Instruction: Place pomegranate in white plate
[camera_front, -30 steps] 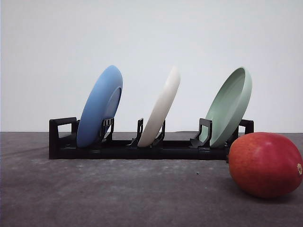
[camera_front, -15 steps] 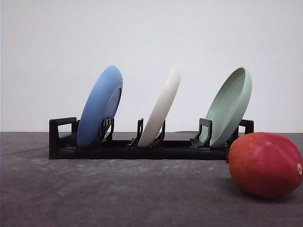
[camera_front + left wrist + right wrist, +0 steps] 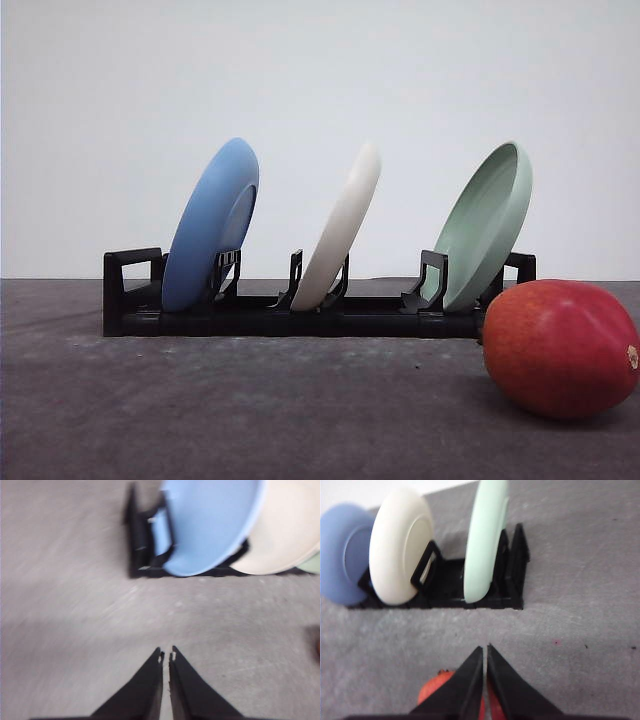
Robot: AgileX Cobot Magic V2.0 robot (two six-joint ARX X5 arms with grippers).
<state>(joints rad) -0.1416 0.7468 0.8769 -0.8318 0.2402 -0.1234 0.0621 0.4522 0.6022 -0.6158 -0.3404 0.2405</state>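
Right tool (image 3: 485, 649) clenched, empty, above pomegranate (image 3: 436, 690), which its fingers mostly hide. White plate (image 3: 400, 552) upright in rack (image 3: 512, 577) ahead of it. Left tool (image 3: 166, 654) clenched over bare tabletop (image 3: 75, 620); view blurred.

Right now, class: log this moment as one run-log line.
left gripper shut | right gripper shut above red oval pomegranate | cream-white round plate racked

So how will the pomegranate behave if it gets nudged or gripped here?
The pomegranate lies on its side on the flat table, rounded and unsupported, so a nudge would probably roll it. Its skin looks smooth and glossy, so narrow fingers may slip. It looks solid, likely fairly heavy and rigid.
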